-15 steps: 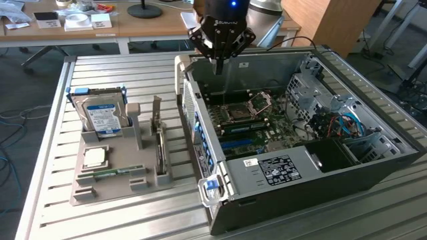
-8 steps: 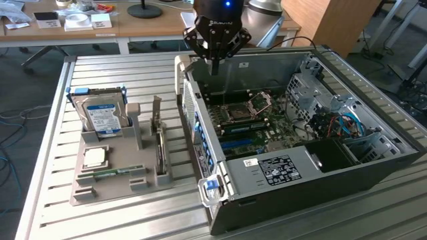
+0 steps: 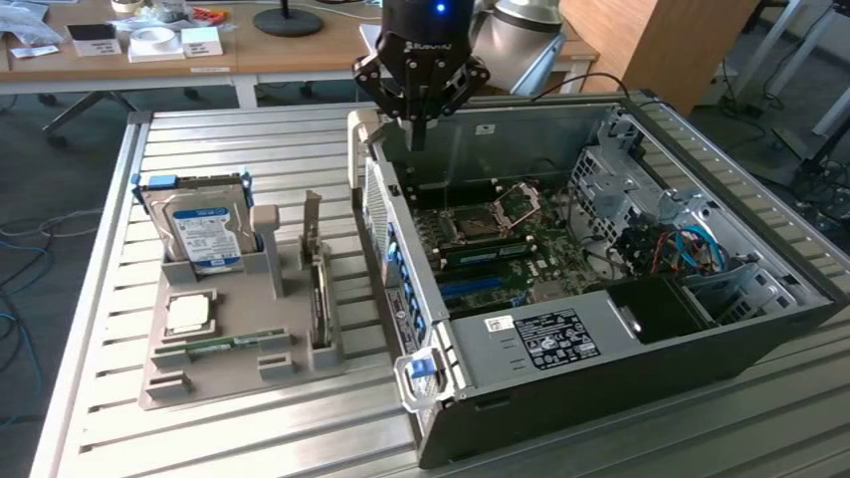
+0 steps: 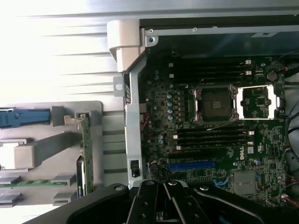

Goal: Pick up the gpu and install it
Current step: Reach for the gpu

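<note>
Green flat gpu card with long silver end bracket point(image 3: 318, 299) point(image 4: 85, 149) stands on edge in a slot of the grey plastic parts holder point(image 3: 173, 383), seen edge-on, so its cooler face is hard to make out and its lower edge is hidden. Its long axis runs along the holder, parallel to the open black computer tower case point(image 3: 743, 349), with the bracket upright at the end farther from the exterior camera. Black two-finger gripper point(image 3: 417, 139) point(image 4: 163, 193) hangs over the case's rear corner, well apart from the card, fingers together on nothing; slatted aluminium table point(image 3: 266, 438) underneath, wooden desk point(image 3: 266, 55) behind.
</note>
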Motion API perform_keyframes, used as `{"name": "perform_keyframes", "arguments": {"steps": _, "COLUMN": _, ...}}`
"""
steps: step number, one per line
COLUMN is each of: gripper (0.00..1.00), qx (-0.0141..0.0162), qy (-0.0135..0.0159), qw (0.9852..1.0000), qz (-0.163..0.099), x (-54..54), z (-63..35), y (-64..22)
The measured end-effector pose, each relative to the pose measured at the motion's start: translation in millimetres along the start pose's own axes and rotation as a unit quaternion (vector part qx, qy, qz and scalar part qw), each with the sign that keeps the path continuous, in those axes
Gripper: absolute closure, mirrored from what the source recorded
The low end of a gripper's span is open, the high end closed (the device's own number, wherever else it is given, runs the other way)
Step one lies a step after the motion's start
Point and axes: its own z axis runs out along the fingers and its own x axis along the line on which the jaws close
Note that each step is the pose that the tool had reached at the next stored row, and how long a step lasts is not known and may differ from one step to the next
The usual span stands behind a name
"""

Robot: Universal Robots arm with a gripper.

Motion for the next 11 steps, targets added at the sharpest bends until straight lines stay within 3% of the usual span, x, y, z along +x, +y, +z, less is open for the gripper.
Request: {"name": "perform_keyframes", "arguments": {"steps": 11, "gripper": 0.89, "qx": 0.0, "qy": 0.0, "qw": 1.0, "qz": 0.0, "x": 14.5, "z": 0.4, "y": -1.1}}
